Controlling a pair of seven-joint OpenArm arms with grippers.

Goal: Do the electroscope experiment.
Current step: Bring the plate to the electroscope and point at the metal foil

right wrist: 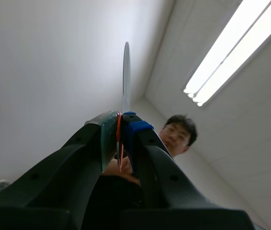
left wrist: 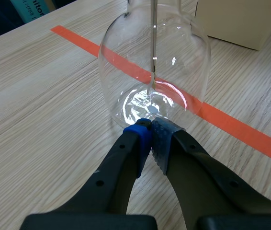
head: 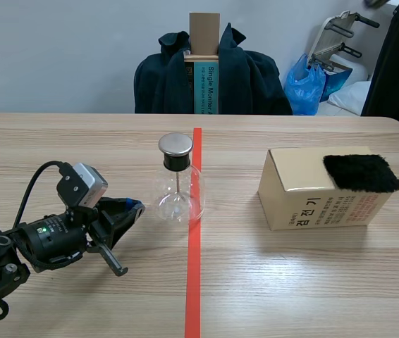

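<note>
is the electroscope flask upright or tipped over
Upright: the glass flask stands on its base on the table, its metal cap on top and the rod running straight down inside.

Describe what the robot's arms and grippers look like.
The left arm is black, with a silver-grey camera block, a looping black cable and a small green light. The left gripper and right gripper each have thick black fingers, one blue pad and one greyish dotted pad.
</note>
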